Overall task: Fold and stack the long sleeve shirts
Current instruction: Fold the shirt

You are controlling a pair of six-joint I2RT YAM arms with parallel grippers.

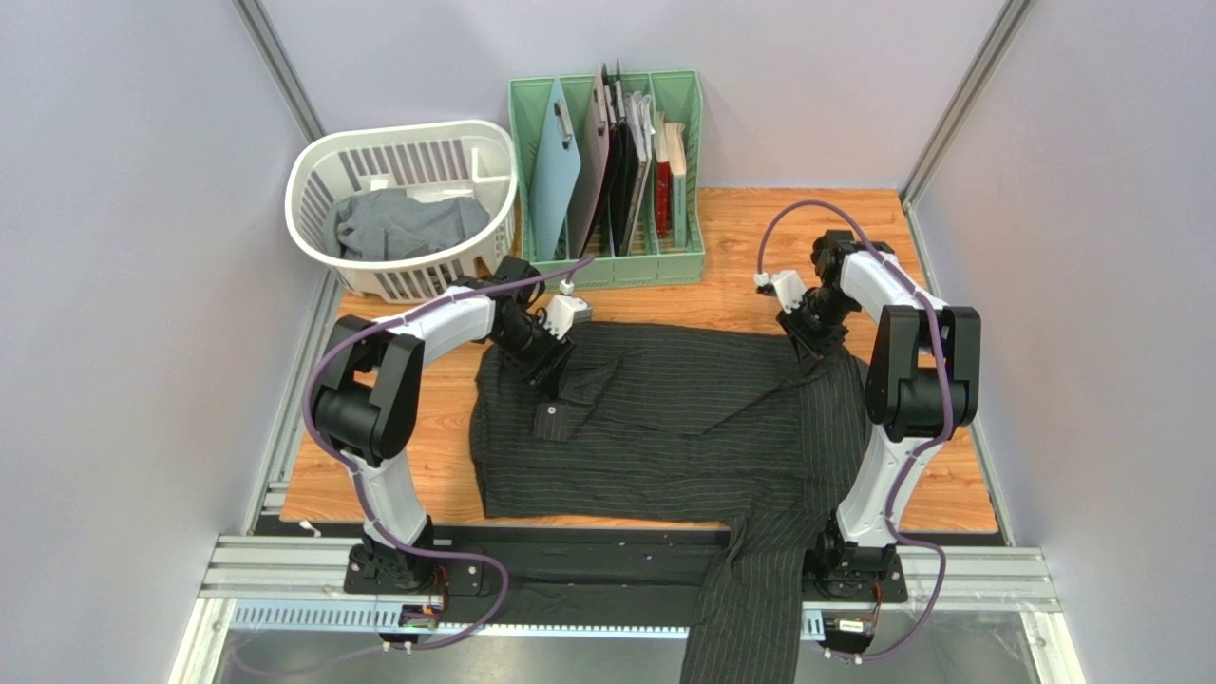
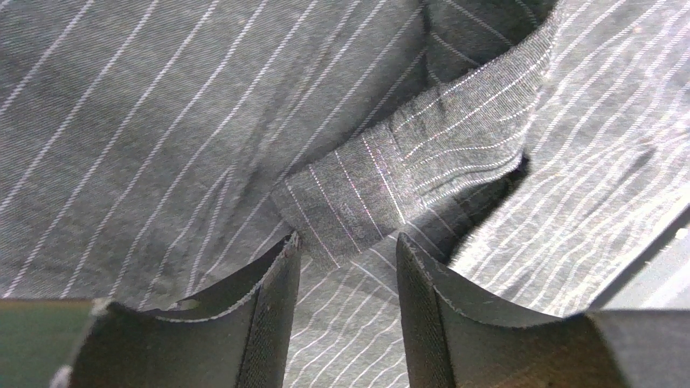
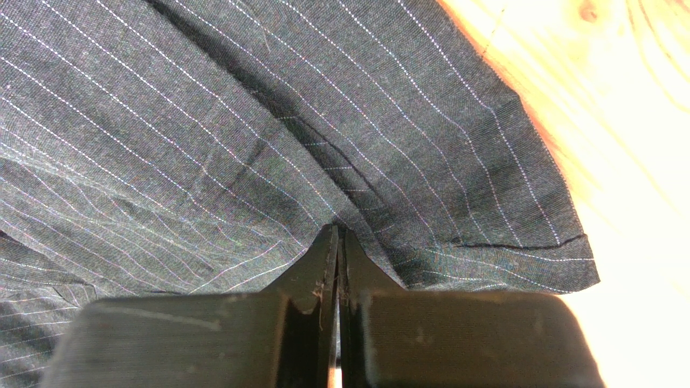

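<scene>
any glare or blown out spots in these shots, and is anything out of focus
Right wrist view: the bare table at the frame's upper right is blown out almost to white, while the pinstriped shirt stays sharp. Left wrist view: the shirt reads washed-out grey, brightest toward the right edge, with a dark shadow under a fold. Top external view: even light, no glare.

One shirt (image 1: 671, 413) lies spread across the middle of the table (image 1: 742, 235), a sleeve (image 1: 745, 599) hanging off the near edge by the right arm's base (image 1: 854, 570). Back left sits a basket (image 1: 317, 164) with the other shirt (image 1: 407, 225) in it, rack (image 1: 685, 264) just to its right.
</scene>
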